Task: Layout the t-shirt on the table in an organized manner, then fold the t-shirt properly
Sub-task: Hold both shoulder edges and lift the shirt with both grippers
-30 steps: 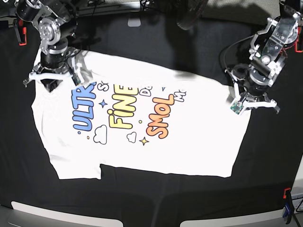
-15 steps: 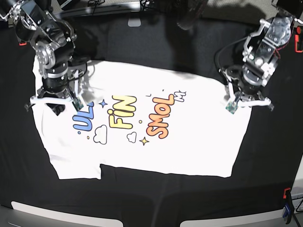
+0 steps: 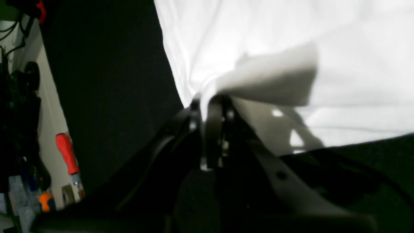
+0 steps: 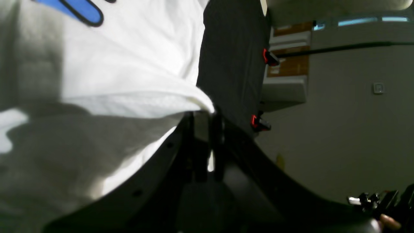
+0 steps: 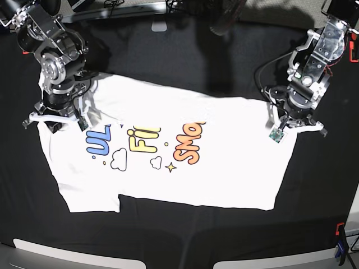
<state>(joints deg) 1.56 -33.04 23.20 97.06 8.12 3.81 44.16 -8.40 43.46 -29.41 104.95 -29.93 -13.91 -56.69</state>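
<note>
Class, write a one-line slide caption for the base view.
Both grippers, left and right, pinch the t-shirt, folding its far edge over the print.

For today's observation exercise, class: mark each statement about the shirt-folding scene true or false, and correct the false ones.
1. Both grippers are shut on the shirt. True: left gripper and right gripper each pinch white cloth.
2. The print is fully visible. False: folded-over cloth covers the tops of the letters.
3. The shirt lies on a black table. True.
4. The left gripper holds the printed end. False: the right gripper is next to the blue letters.
</note>
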